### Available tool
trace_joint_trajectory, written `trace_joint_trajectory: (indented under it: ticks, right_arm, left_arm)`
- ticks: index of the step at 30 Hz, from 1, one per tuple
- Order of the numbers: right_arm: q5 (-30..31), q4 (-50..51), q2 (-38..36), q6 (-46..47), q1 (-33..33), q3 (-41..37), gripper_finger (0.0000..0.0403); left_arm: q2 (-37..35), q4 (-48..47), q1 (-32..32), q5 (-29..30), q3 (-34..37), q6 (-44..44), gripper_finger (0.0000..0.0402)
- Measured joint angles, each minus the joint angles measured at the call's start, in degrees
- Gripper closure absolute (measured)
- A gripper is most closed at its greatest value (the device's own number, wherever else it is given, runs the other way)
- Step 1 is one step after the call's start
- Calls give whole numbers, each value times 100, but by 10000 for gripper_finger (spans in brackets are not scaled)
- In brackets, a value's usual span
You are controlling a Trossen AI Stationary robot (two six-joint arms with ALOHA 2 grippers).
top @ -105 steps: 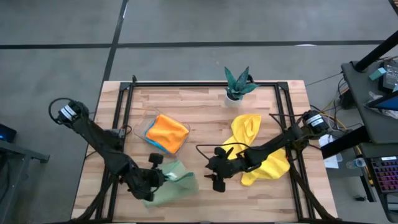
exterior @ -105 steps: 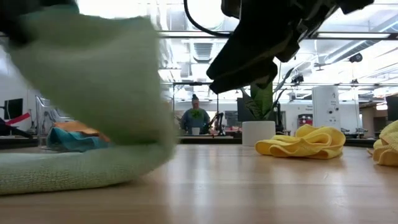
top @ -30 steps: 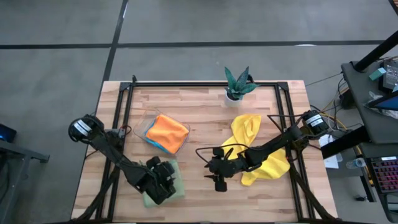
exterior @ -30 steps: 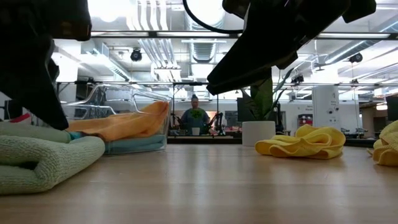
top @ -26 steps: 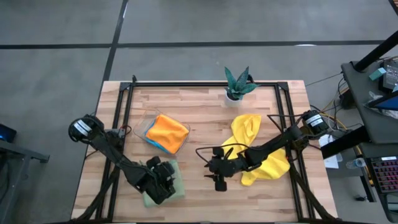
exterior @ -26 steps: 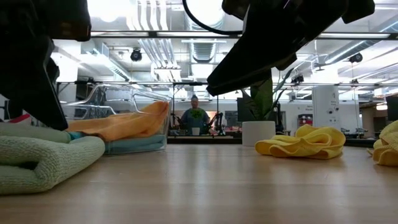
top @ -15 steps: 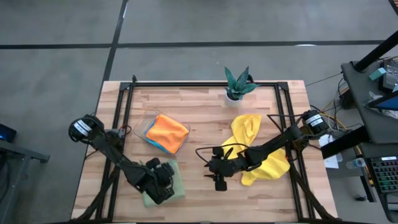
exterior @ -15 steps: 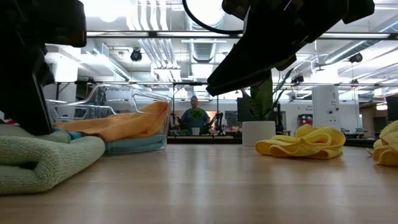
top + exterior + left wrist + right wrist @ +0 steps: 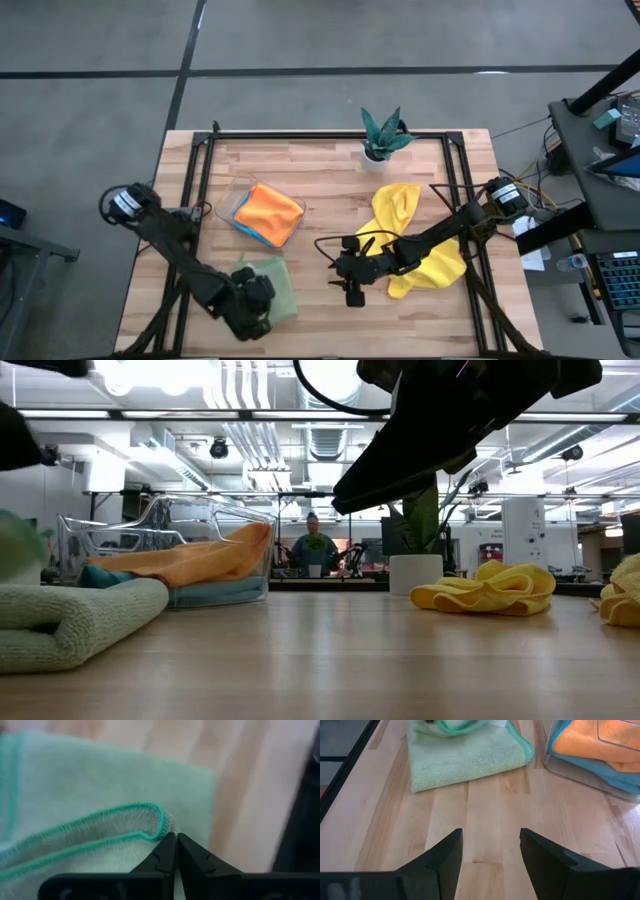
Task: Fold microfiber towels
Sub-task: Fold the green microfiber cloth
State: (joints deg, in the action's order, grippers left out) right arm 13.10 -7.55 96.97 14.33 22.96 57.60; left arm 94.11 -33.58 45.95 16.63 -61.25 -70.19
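Note:
The pale green towel lies folded near the table's front left; its rolled fold rests on the wood. My left gripper stands over it, shut on its teal-hemmed corner. My right gripper hovers open above bare wood at the table's middle front, its fingers empty and pointing toward the green towel. An orange towel lies on a blue one in the clear tray. Two yellow towels lie crumpled at the right. My left gripper pinches the pale green towel's hemmed corner between its two shut fingertips. The fingers slant down from above. The corner is raised off the layer below, while the folded rest stays flat on the table. How many layers are pinched, I cannot tell.
A small teal-leaved plant in a white pot stands at the far edge. Black frame rails run along the table's left and right sides. Bare wood lies between the tray and the yellow towels. A person shows far behind the table.
My left gripper has shut on the green towel's corner, then risen and drawn toward the table's left and near edges. That corner has lifted with it; the folded rest has stayed where it was.

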Motion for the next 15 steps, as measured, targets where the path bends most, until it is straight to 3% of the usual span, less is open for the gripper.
trace_joint_trajectory:
  ticks: [15]
  right_arm:
    - [0, -25, 0, 16, 0, -2, 215]
  left_arm:
    - [-37, -466, 494, -617, -19, -943, 401]
